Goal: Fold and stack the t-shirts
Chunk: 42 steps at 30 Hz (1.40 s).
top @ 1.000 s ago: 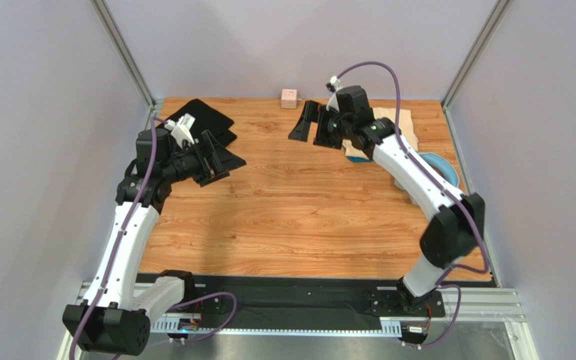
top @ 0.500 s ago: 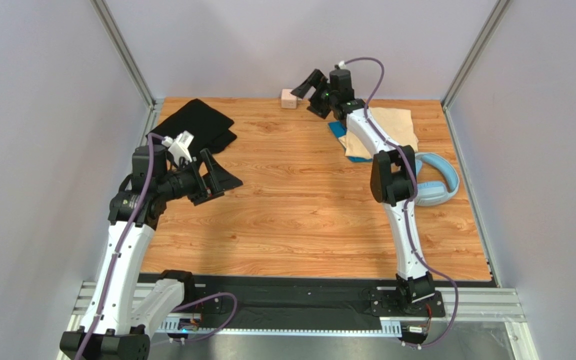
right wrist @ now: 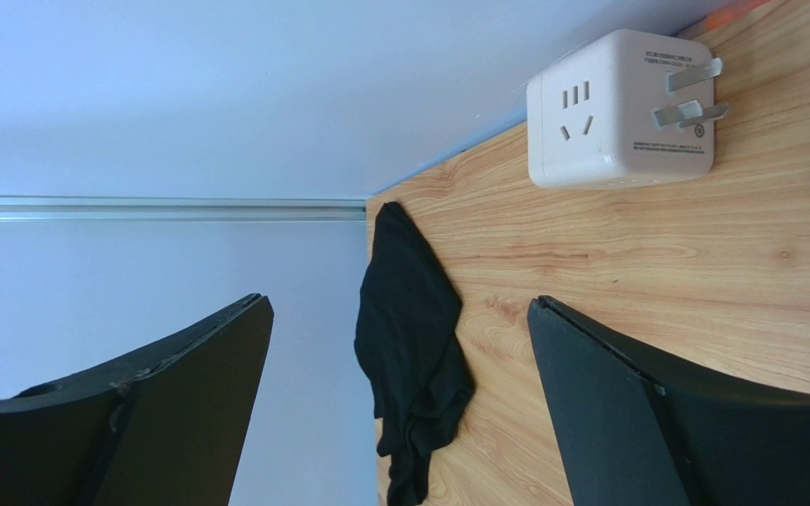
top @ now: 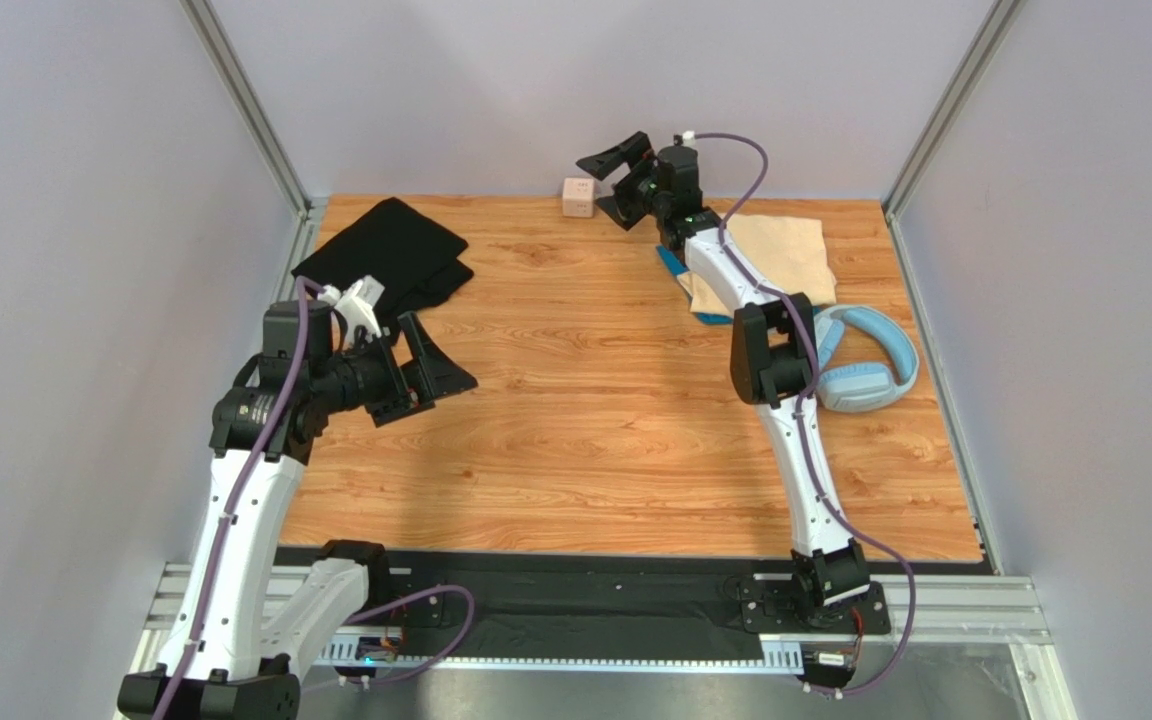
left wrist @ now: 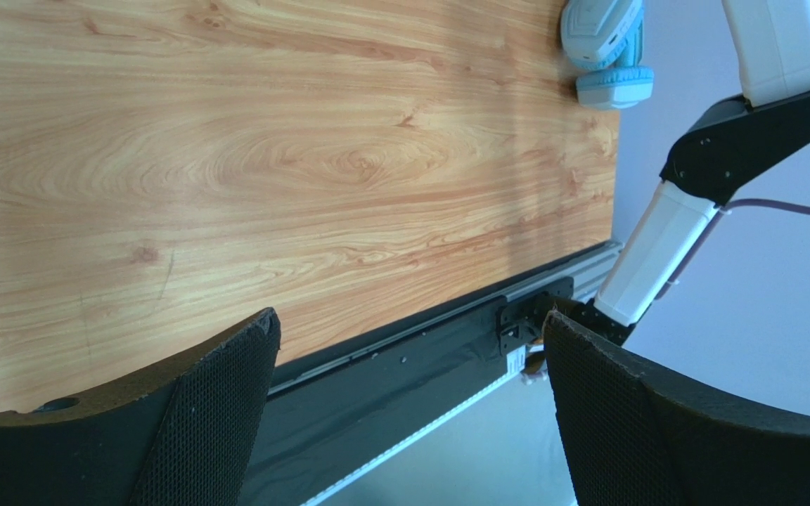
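The black t-shirt (top: 387,252) lies bunched at the far left corner of the tabletop (top: 612,435). The cream t-shirt (top: 785,252) lies at the far right, and the blue t-shirt (top: 672,258) peeks out from under its left edge. The left gripper (top: 440,357) hangs over the left side, its fingers wide apart, holding nothing. The right gripper (top: 615,173) is up at the far edge beside a small plug block (top: 579,197), wide apart too, holding nothing. Light-blue headphones (top: 860,360) lie just near of the cream t-shirt.
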{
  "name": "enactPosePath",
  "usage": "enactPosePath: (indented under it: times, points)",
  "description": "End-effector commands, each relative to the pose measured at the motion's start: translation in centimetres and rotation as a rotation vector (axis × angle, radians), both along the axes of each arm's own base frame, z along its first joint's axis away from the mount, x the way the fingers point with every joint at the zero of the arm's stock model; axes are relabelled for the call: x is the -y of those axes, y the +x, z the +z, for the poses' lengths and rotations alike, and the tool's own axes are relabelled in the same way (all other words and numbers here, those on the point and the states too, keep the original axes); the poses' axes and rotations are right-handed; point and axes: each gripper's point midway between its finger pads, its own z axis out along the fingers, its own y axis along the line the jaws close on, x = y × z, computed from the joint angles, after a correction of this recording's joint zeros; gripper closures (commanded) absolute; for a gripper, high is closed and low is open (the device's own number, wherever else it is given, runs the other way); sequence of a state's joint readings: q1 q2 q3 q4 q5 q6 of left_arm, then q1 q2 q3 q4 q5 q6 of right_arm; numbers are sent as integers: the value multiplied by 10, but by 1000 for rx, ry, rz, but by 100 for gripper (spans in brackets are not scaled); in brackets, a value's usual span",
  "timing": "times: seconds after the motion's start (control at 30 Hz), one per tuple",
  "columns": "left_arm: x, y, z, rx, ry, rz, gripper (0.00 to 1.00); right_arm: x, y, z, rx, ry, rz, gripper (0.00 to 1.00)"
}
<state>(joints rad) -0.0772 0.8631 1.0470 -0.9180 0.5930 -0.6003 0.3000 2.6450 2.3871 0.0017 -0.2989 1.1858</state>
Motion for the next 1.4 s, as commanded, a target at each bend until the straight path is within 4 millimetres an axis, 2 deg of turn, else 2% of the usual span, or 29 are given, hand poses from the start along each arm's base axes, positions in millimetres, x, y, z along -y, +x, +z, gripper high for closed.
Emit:
enactPosePath:
  times: [0.0,0.07,0.13,0.17,0.23,0.37,0.43,0.47,0.5,0.67,0.83,1.07,1.37]
  points:
    - [-6,4,14,49,30,29,0,10,8,25,39,92,-37,0]
    - [-6,3,11,41,27,29,0,17,14,22,42,117,-60,0]
    - [-7,4,7,35,38,35,0,22,21,28,67,136,-84,0]
    - [-9,5,5,34,48,45,0,25,24,20,59,133,-91,0]
    - [-13,12,-1,27,62,76,0,28,28,16,62,134,-105,0]
    - [-13,28,-6,18,48,113,0,29,32,-9,26,145,-122,0]
    - [-11,35,-8,10,37,117,0,26,33,-30,-9,155,-130,0]
    - [-10,36,-8,4,32,110,0,25,34,-32,-10,162,-133,0]
    - [-9,36,-9,-4,28,106,0,25,36,-47,-24,161,-141,0]
    - [-12,29,-6,13,23,133,0,9,42,-65,-41,168,-161,0]
    - [-16,21,-11,2,27,164,0,8,44,-92,-72,201,-201,0]
    - [-16,24,-19,-29,34,170,0,0,40,-123,-119,206,-210,0]
    - [-19,25,-16,-27,54,179,1,-2,46,-142,-145,253,-305,0]
